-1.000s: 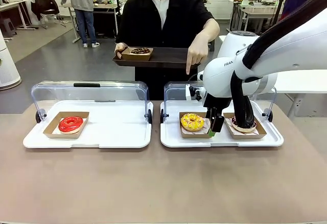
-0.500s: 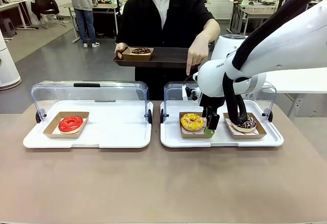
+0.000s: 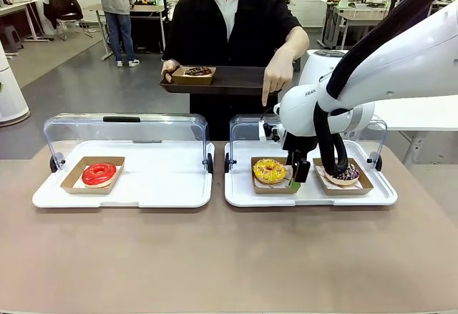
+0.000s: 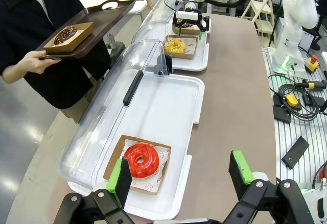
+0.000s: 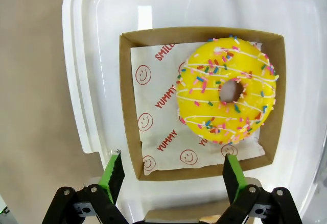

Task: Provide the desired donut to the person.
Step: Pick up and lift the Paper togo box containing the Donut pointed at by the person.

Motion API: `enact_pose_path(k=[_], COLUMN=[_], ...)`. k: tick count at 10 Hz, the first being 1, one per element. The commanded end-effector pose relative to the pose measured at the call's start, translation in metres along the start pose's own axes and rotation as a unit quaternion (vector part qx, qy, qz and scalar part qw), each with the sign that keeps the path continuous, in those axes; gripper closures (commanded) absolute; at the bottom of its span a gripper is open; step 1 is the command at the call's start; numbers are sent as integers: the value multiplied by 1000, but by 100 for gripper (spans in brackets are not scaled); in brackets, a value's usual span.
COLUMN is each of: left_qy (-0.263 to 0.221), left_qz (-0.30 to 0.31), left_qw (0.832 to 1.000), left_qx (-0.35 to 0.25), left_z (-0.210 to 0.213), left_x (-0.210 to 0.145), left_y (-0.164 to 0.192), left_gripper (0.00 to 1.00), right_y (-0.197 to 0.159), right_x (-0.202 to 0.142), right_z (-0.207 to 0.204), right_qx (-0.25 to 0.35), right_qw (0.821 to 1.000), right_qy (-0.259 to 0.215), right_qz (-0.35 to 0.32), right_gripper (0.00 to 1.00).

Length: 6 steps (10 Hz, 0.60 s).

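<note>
The person holds a dark serving tray with a boxed chocolate donut and points a finger down at the yellow sprinkled donut. My right gripper hangs open just over the right edge of that donut's cardboard box. Its green fingertips straddle one box edge. My left gripper is open above the table near the red donut, holding nothing.
Two white trays stand side by side, their clear lids swung up at the back. A second chocolate donut sits in its box right of the yellow one. Bare brown table lies in front of the trays.
My right arm has shifted left and back, uncovering the chocolate donut on the right tray, and its gripper has settled by the yellow donut's box. The person keeps pointing.
</note>
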<state>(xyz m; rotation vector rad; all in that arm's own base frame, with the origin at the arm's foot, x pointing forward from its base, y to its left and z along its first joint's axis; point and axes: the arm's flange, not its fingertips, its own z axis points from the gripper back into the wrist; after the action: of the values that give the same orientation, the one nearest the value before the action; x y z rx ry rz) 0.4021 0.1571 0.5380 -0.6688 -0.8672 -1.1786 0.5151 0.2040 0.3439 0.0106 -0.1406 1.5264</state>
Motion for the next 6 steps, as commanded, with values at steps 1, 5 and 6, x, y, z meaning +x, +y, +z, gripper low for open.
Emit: enact_pose_path(k=[1, 5, 6], left_qy=[-7, -7, -7], left_qz=[-4, -4, -4], left_qw=[1000, 1000, 1000], left_qx=[4, 4, 4], left_z=[-1, -1, -1], left_x=[0, 0, 0], left_y=[-1, -1, -1], left_gripper=[0, 0, 0], right_y=[1, 1, 1], right_x=[0, 3, 2], right_z=[-10, -21, -22], right_qx=[3, 10, 10], right_qw=[1000, 999, 999], right_qy=[16, 24, 25], right_qz=[18, 22, 21], right_gripper=[0, 0, 0])
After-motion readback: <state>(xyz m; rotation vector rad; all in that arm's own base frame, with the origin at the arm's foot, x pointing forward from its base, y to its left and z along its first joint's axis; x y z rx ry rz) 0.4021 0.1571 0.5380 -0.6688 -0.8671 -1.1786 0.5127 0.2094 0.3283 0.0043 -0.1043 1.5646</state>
